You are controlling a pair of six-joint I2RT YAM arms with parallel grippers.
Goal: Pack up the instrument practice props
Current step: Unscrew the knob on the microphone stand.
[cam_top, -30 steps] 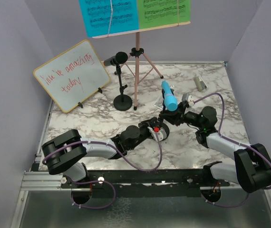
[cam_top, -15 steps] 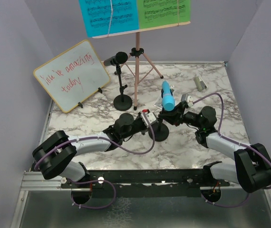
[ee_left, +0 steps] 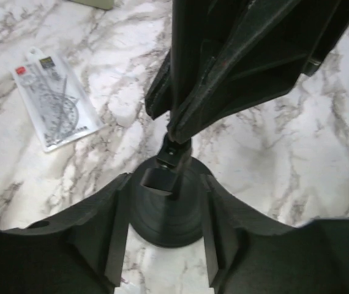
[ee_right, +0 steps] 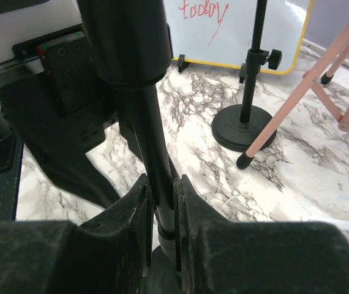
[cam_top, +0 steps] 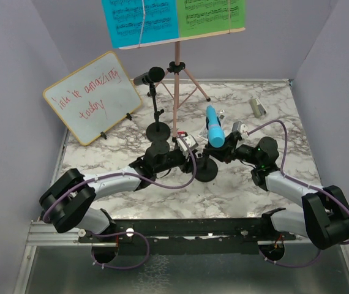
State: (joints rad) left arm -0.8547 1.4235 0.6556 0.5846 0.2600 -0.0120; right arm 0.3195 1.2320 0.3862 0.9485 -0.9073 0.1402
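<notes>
Mic stand [cam_top: 206,170] upright mid-table [cam_top: 242,190], blue mic [cam_top: 215,130] on top. Right gripper [ee_right: 162,202] pinched tight on its thin pole. Left gripper [ee_left: 165,190] part-open, straddling stand's knob, contact unclear. Likely rigid and top-heavy; grab pole low.

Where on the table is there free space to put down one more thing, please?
Bare marble lies between the whiteboard and the left arm, and at the near edge beside the right arm. Crowded: the centre, around the pink tripod, the black mic stand and the blue microphone's stand.
</notes>
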